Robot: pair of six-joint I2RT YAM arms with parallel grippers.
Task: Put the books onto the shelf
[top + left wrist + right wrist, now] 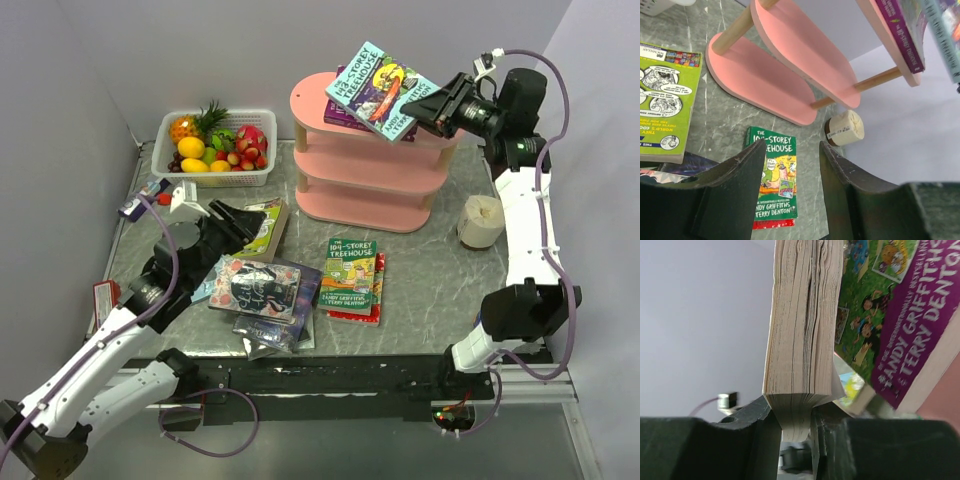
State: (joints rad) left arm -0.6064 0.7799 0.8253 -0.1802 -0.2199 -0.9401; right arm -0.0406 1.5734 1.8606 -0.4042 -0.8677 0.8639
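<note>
Pinching book [802, 330], right tool [796, 420]; page edges wrist-view only.

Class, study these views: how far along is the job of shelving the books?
Done: one purple book lies on the top tier of the shelf. In hand: the right gripper clamps a teal Treehouse book over it. Remaining: the green Treehouse book, the yellow-green book and the dark stack on the table; the left gripper is open, empty.

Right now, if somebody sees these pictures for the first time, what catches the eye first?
The right gripper holds a teal Treehouse book tilted over the top tier of the pink shelf. In front of it, more books lie on the table; a white basket of bright fruit stands at far left.
</note>
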